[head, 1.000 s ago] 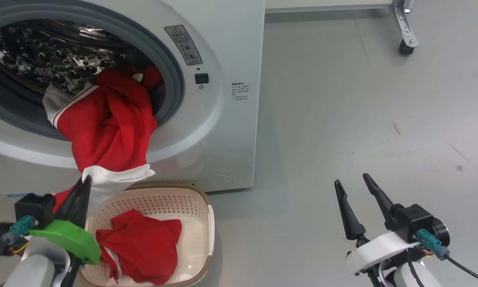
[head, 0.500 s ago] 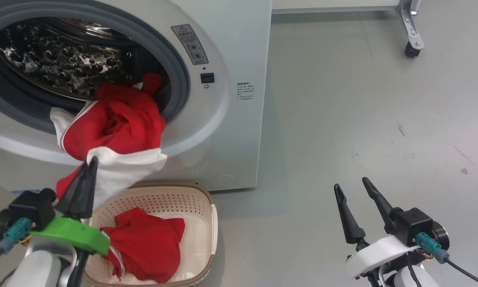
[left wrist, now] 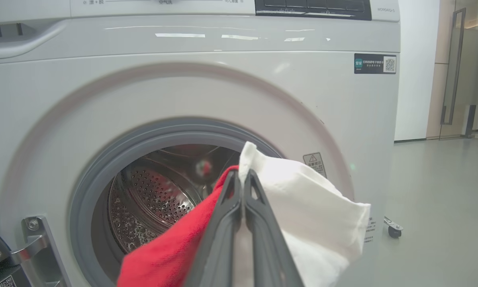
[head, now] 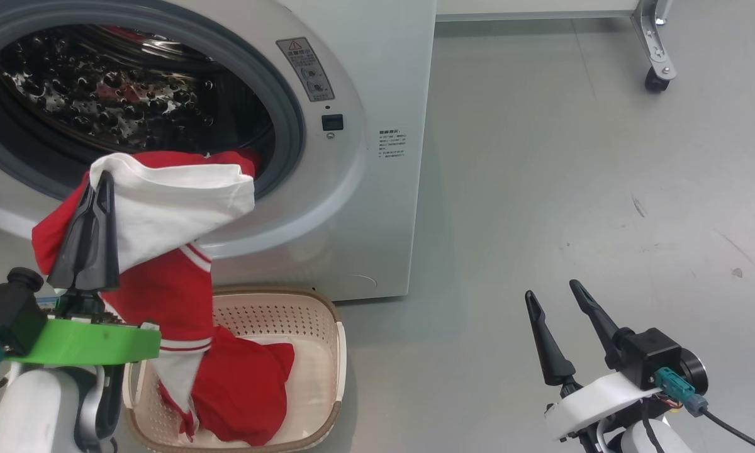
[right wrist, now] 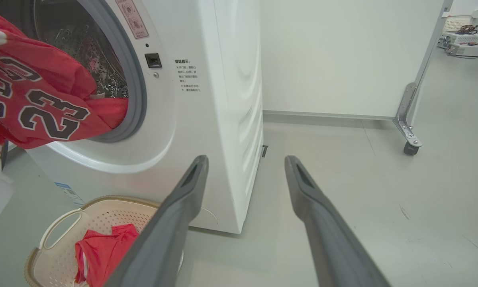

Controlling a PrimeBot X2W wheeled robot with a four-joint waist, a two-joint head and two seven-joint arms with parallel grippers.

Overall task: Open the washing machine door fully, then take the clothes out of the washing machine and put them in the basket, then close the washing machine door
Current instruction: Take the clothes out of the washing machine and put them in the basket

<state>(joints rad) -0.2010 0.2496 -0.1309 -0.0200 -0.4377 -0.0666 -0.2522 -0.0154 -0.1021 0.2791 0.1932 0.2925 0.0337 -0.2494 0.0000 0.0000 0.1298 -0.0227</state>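
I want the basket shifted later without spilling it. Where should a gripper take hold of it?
Grip the basket by the loop handle at its end, coming down from above. The loop stands open at the rim, the perforated walls look too wide for the jaws, and clothes lie inside.

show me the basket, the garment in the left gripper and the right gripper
basket (head: 270, 314): head view, perforated back wall
held garment (head: 176, 195): head view, its white panel
right gripper (head: 551, 289): head view, midway between its open fingertips
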